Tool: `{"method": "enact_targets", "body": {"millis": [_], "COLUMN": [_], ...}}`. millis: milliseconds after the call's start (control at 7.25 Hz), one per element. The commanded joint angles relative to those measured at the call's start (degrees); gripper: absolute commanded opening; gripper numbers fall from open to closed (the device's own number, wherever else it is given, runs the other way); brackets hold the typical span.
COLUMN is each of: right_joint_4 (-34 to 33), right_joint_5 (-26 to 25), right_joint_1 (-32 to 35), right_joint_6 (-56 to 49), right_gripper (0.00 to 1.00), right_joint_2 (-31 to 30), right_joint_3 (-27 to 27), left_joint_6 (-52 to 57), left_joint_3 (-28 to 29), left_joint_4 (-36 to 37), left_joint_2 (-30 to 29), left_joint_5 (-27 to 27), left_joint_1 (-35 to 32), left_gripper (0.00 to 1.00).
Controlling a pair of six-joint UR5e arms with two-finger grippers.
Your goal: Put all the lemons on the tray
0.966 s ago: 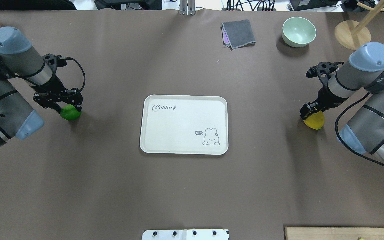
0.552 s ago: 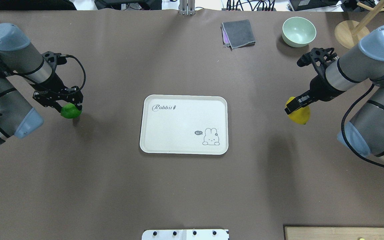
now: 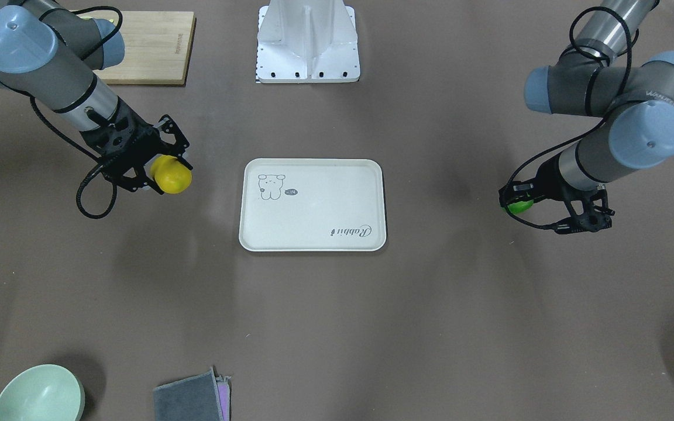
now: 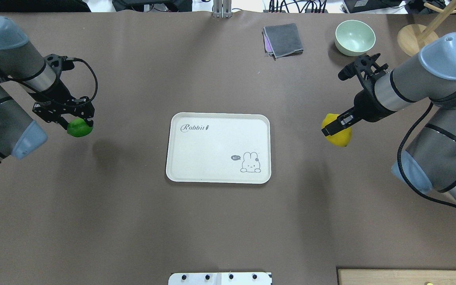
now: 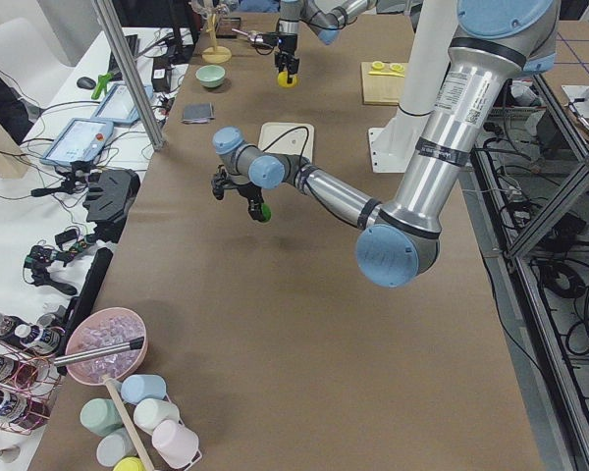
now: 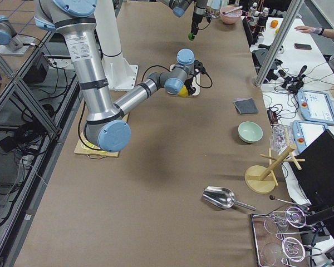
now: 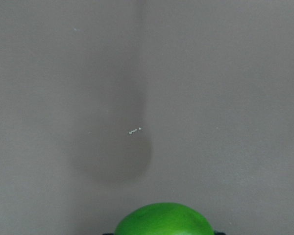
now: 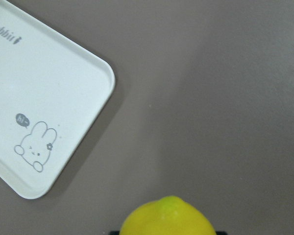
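The off-white tray (image 4: 212,146) with the rabbit drawing lies empty at the table's middle, also in the front view (image 3: 313,210) and right wrist view (image 8: 44,98). My left gripper (image 4: 78,126) is shut on the green lemon (image 4: 79,128), held above the table left of the tray; the green lemon also shows in the front view (image 3: 519,205) and left wrist view (image 7: 164,220). My right gripper (image 4: 335,128) is shut on the yellow lemon (image 4: 339,136), lifted right of the tray; the yellow lemon also shows in the front view (image 3: 172,175) and right wrist view (image 8: 169,218).
A pale green bowl (image 4: 355,37) and a folded grey cloth (image 4: 283,40) sit at the far side. A wooden stand (image 4: 418,39) is at the far right. A wooden cutting board (image 4: 402,276) lies at the near right edge.
Both grippers have lifted their lemons off the table. The right gripper has carried the yellow lemon leftward toward the tray. The left gripper has risen and drifted slightly left.
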Motion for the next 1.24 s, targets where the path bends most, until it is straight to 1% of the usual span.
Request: {"method": "enact_targets", "body": {"millis": [0, 138, 276, 552, 690, 828, 1103], "right_joint_4": [0.61, 0.87, 2.44, 4.81, 8.05, 10.69, 11.33], "right_joint_5": [-6.60, -10.55, -13.37, -14.10, -14.02, -14.10, -14.45], "right_joint_1": [-3.64, -5.48, -6.81, -8.57, -9.28, -9.89, -10.95], "right_joint_6": [-0.02, 0.07, 0.42, 0.77, 0.77, 0.77, 0.77], "right_gripper": [0.35, 0.35, 0.35, 0.35, 0.35, 0.35, 0.37], "right_joint_2": [4.26, 4.98, 5.16, 7.35, 7.53, 7.54, 8.85], "right_joint_3": [-0.09, -0.27, -0.53, -3.68, -6.48, -9.21, -11.51], "left_joint_6": [2.75, 6.25, 6.98, 6.90, 6.90, 5.86, 2.17], "left_joint_3": [-4.21, -6.23, -6.60, -6.51, -6.69, -6.51, -6.08], "left_joint_4": [6.82, 13.12, 16.23, 22.12, 23.89, 25.30, 25.40], "left_joint_2": [-0.14, -1.36, -3.72, -8.82, -10.59, -12.34, -14.72], "left_joint_5": [-0.09, -0.27, -0.27, -0.18, -0.18, -0.18, -0.18], "left_joint_1": [-2.69, -3.83, -5.15, -4.99, -5.16, -4.90, -4.20], "left_gripper": [0.00, 0.00, 0.00, 0.00, 0.00, 0.00, 0.00]}}
